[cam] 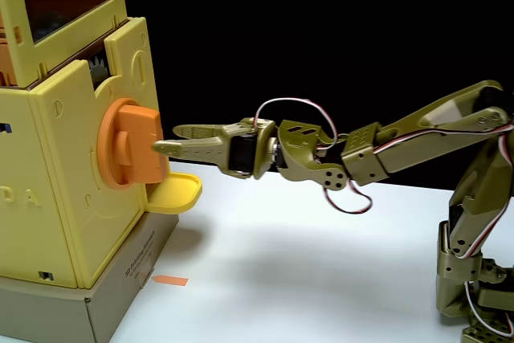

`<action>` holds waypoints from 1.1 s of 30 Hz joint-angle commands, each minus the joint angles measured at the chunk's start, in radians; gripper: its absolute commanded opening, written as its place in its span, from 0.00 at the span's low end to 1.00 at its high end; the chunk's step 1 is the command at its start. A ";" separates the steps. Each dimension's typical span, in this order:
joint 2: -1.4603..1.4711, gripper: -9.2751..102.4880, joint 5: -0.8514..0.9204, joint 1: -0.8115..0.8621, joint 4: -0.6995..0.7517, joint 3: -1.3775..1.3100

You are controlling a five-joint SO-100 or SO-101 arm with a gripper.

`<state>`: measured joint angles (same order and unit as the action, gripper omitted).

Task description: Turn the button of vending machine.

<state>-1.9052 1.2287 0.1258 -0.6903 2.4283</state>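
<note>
Button (128, 144) on machine (68, 190) faced right, bar seen upright, pincer (165, 139) held level, fingers apart, tips just beside bar.

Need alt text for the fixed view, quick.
The olive-green arm's end effector, jaws wide open, reaches leftward and nearly meets the large orange plastic knob on the boxy pale-yellow toy vending machine; contact is unclear. A pale yellow rounded tray juts out below the knob.

Pale-yellow vending machine (68, 174) at left on grey cardboard base (120, 295), orange button (132, 144) on its side, yellow tray (175, 192) just below, olive arm reaching from right, gripper (165, 139) parted, lower fingertip (161, 149) close to button's bar, white table (305, 271)
</note>
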 commanded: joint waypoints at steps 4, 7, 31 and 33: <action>0.078 0.42 0.034 0.006 -0.057 -0.104; 0.120 0.42 0.043 -0.012 -0.060 -0.133; 0.273 0.17 0.101 -0.043 -0.149 -0.222; 0.273 0.14 0.110 -0.043 -0.149 -0.219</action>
<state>-1.6214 1.3315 0.0798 -0.8237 2.2473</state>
